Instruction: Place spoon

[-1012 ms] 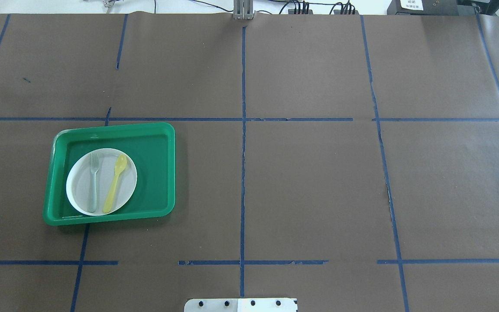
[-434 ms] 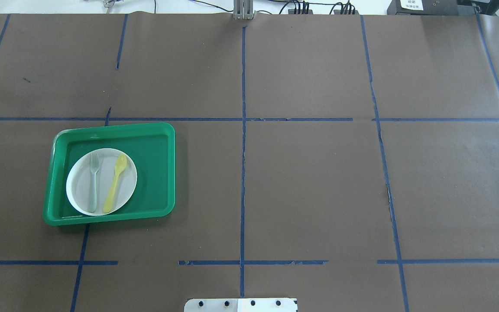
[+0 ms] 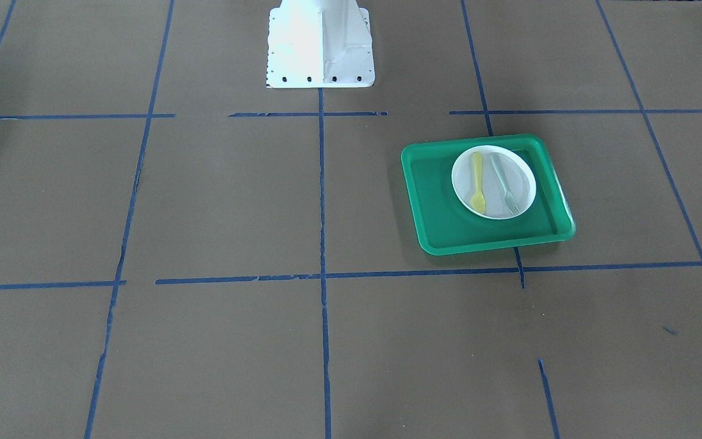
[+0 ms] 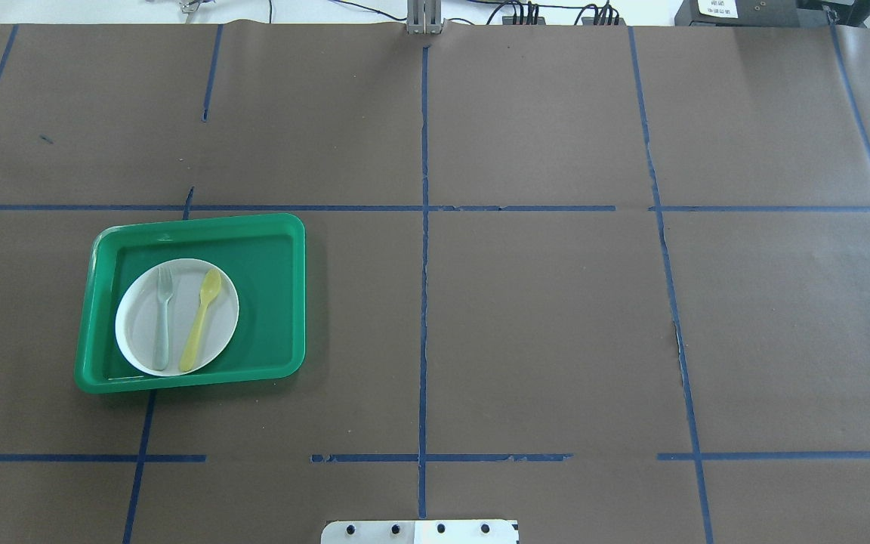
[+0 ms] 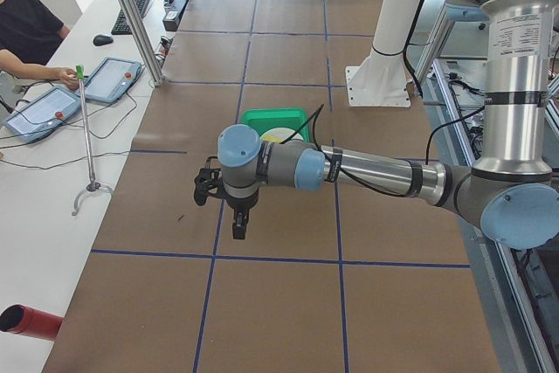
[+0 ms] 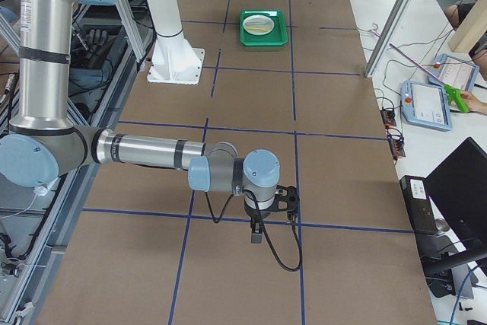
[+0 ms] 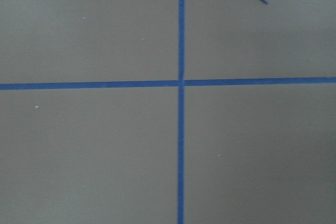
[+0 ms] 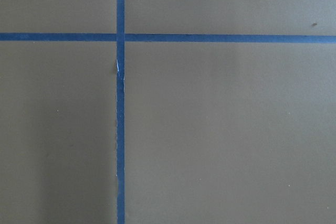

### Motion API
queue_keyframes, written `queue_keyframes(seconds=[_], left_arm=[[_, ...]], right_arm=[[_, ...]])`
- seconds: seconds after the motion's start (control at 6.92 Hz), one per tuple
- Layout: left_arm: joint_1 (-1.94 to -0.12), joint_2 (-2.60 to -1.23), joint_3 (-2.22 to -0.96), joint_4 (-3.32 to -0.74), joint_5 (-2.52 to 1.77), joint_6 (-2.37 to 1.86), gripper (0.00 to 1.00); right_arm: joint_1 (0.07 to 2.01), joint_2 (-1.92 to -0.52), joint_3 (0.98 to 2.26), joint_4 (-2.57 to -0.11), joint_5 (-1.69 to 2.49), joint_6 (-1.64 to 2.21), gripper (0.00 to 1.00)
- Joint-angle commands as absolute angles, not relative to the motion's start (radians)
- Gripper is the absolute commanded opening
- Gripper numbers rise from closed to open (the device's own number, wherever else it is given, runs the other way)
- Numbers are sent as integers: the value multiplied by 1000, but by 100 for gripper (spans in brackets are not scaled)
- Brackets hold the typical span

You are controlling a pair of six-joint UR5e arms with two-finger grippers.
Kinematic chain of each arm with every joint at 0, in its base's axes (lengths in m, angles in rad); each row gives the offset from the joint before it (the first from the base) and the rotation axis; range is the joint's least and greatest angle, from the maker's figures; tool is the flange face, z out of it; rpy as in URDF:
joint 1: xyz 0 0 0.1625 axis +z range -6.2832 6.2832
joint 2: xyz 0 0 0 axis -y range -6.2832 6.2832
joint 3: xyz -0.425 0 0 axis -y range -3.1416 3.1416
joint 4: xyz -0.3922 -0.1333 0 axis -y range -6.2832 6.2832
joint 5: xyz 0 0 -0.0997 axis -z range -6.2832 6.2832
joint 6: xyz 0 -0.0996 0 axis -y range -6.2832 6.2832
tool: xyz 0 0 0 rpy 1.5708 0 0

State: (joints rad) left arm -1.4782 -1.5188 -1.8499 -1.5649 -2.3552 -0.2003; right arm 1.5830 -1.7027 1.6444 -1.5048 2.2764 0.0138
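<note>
The yellow spoon (image 4: 201,319) lies on the white plate (image 4: 140,321), to the right of a pale grey-green fork (image 4: 163,317), with its bowl pointing away from the robot. It also shows in the front-facing view (image 3: 478,183). The plate sits in a green tray (image 4: 273,295). Neither gripper shows in the overhead or front-facing view. The left gripper (image 5: 238,224) hangs over the table short of the tray, seen only in the left side view. The right gripper (image 6: 257,234) hangs over the table's far end from the tray, seen only in the right side view. I cannot tell whether either is open or shut.
Brown paper with blue tape lines (image 4: 424,302) covers the table. The robot's white base (image 3: 320,42) stands at the table's edge. Both wrist views show only paper and tape crossings (image 7: 181,82). An operator (image 5: 26,32) sits at a side desk with tablets.
</note>
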Motion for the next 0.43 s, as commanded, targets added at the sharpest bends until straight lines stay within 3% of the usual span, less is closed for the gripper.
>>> queue_keyframes(seconds=[0.0,0.29], left_arm=[[-1308,-1532,-1997,-1571,-2359,-441,100],[-1162,-1612,-2011,-1574,-2349,-582,100]], right_arm=[[1583,-1703,1644,-1503,2276,14,100],[1583,-1703,1644,-1505,2276,14,100]])
